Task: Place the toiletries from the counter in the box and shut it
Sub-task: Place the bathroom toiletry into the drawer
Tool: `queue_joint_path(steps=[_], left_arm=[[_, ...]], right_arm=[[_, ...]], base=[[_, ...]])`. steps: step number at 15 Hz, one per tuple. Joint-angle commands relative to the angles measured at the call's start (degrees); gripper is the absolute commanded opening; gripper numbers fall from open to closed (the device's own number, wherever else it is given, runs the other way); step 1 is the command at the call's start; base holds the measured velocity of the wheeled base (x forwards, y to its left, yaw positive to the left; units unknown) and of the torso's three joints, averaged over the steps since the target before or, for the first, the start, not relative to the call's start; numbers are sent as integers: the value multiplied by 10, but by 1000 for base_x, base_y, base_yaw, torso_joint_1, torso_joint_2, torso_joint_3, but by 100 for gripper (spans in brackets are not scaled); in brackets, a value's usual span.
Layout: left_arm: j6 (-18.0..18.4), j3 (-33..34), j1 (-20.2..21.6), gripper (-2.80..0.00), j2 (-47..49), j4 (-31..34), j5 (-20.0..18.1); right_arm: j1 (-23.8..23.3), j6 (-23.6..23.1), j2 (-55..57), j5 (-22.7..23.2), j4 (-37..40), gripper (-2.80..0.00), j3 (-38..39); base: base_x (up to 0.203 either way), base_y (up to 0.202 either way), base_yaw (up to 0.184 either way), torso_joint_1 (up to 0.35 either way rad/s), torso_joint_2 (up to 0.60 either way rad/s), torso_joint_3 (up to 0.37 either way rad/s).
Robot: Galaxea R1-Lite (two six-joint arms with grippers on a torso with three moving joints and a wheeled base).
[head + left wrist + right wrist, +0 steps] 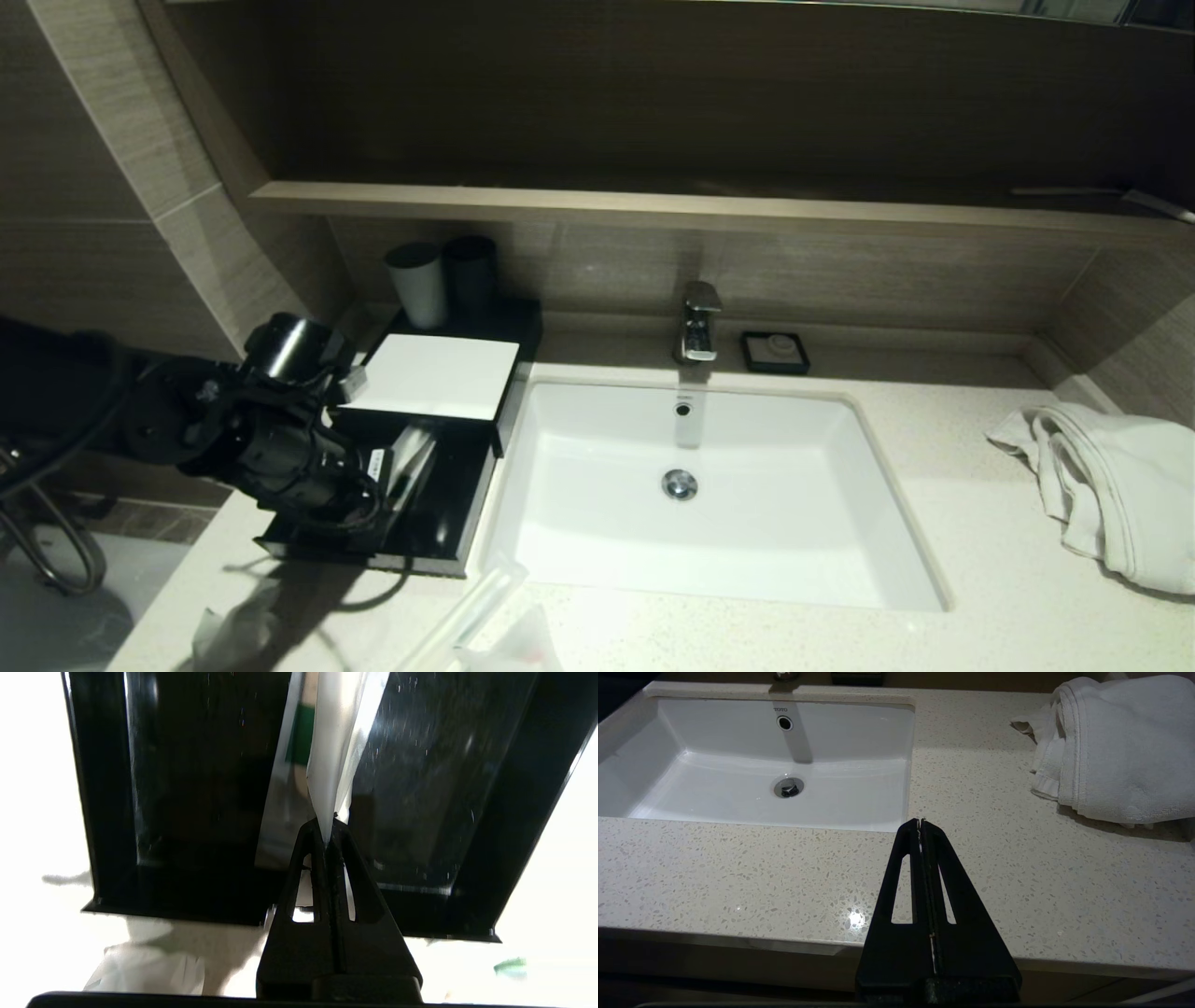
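Over glossy black drawer (pixel 196 812), crinkly clear wrapper (pixel 334 756)

left gripper (pixel 329 833): clamped, arm extended | right gripper (pixel 920 823): closed, parked

The left arm (pixel 271 439) hides the near-left part of the open drawer (pixel 448 504). Wrapped toiletries (pixel 485 616) at the counter's front are cut by the picture edge.
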Motion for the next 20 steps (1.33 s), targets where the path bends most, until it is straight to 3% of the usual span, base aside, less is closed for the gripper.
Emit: queue_joint_path(steps=[1, 8, 16, 17, 20], left_arm=[[-1, -1, 1, -280, 15, -11, 0], [-1, -1, 0, -280, 36, -59, 0], [-2, -25, 0, -280, 55, -59, 0], [-2, -26, 0, 0, 55, -59, 0], [-8, -26, 0, 0, 48, -59, 0]], right_arm=[[0, 0, 0, 0, 0, -280, 0], [0, 0, 0, 0, 0, -280, 0], [0, 0, 0, 0, 0, -280, 0], [0, 0, 0, 0, 0, -280, 0], [0, 0, 0, 0, 0, -280, 0]], base=[[0, 0, 0, 0, 0, 0], [0, 0, 0, 0, 0, 0], [0, 0, 0, 0, 0, 0], [0, 0, 0, 0, 0, 0], [0, 0, 0, 0, 0, 0]])
